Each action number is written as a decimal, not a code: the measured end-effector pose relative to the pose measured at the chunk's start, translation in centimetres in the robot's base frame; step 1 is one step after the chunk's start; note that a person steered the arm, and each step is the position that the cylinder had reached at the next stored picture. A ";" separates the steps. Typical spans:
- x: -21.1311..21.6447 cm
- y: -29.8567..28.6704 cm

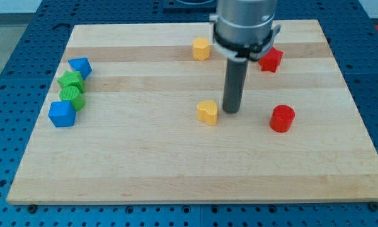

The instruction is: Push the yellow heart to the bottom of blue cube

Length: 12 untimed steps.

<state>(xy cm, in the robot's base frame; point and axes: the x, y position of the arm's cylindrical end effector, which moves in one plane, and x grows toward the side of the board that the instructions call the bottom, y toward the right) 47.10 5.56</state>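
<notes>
The yellow heart lies near the middle of the wooden board. My tip rests on the board just to the heart's right, close to it; I cannot tell if they touch. The blue cube sits far off at the view's left edge of the board, at the bottom of a cluster of blocks. The rod rises from the tip to the arm's grey housing at the view's top.
Above the blue cube sit a green cylinder, a green star-like block and a blue triangular block. A yellow hexagon-like block lies at the top middle. A red star-like block and a red cylinder lie at the right.
</notes>
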 end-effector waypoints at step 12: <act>3.1 -16.0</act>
<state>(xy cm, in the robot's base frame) 50.21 -10.43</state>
